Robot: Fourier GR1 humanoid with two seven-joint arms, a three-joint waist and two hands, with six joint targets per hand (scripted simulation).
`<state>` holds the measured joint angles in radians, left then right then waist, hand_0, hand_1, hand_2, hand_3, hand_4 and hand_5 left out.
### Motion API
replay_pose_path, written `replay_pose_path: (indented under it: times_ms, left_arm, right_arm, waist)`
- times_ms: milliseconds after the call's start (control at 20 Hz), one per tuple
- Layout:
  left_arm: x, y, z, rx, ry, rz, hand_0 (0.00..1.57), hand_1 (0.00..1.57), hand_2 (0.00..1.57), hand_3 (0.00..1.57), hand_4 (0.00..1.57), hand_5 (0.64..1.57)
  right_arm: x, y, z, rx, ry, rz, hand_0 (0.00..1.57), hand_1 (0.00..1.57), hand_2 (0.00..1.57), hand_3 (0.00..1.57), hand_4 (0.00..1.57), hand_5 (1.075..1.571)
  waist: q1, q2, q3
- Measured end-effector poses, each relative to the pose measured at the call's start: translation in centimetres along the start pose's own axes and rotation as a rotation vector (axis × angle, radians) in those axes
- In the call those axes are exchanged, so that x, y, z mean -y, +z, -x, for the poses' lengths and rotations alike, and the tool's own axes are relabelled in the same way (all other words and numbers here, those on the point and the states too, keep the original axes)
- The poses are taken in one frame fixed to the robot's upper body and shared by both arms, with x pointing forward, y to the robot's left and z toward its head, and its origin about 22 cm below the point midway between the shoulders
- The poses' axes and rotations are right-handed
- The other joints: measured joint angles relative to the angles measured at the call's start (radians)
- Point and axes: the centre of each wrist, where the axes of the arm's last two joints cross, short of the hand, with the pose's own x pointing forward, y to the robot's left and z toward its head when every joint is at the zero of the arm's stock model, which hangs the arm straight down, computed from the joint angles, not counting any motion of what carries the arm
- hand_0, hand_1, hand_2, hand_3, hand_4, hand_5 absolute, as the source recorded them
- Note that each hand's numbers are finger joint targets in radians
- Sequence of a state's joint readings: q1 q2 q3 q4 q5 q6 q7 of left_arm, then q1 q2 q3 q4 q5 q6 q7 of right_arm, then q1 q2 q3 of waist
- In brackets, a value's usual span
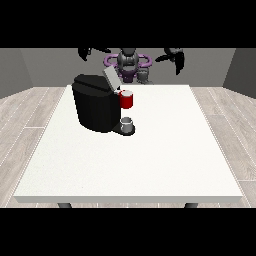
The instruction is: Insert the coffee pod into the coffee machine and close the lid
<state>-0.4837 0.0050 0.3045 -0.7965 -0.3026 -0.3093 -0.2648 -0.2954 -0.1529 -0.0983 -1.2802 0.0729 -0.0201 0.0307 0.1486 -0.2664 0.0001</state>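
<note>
Black hand at the view's left (86,52) hangs raised above the far edge of the worktop (150,160), holding nothing; whether its fingers are spread or curled, cannot tell. Coffee machine (95,104) stands left of centre, its grey lid (110,77) tilted up and open. Red holder (127,99) sits at the machine's front; coffee pod not separately visible, possibly already seated there — cannot confirm. Small grey cup (128,123) rests on the drip base below. Hand at the view's right (175,56) also raised, empty, finger state unreadable. Judgement: lid-closing step appears pending. Next move calls for a hand descending onto the lid and pressing it down.
</note>
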Motion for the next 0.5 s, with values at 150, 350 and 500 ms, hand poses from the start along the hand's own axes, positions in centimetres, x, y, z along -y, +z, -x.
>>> replay_pose_path:
  times_ms: [150,350,500]
  left_arm:
    - [-0.1,0.4,-0.7,0.034,0.002,0.002,0.0,0.0,0.0,0.0,0.39,1.571]
    - [-0.1,0.3,-2.3,0.077,-0.013,-0.001,0.0,0.0,0.0,0.0,0.36,1.571]
    - [0.3,0.6,-3.1,0.086,-0.011,-0.008,0.0,0.0,0.0,0.0,0.35,1.571]
  right_arm:
    - [1.2,-1.1,-1.0,-0.001,-0.024,0.016,0.0,0.0,0.0,0.0,0.0,1.571]
    - [2.1,-2.4,-1.9,-0.008,-0.08,0.023,0.0,0.0,0.0,0.0,0.09,1.571]
    - [1.6,-3.3,-2.5,-0.03,-0.125,0.022,0.0,0.0,0.0,0.0,0.18,1.571]
  waist:
    - [0.018,0.032,0.0003]
    - [0.044,0.085,0.0003]
    - [0.048,0.105,0.0003]
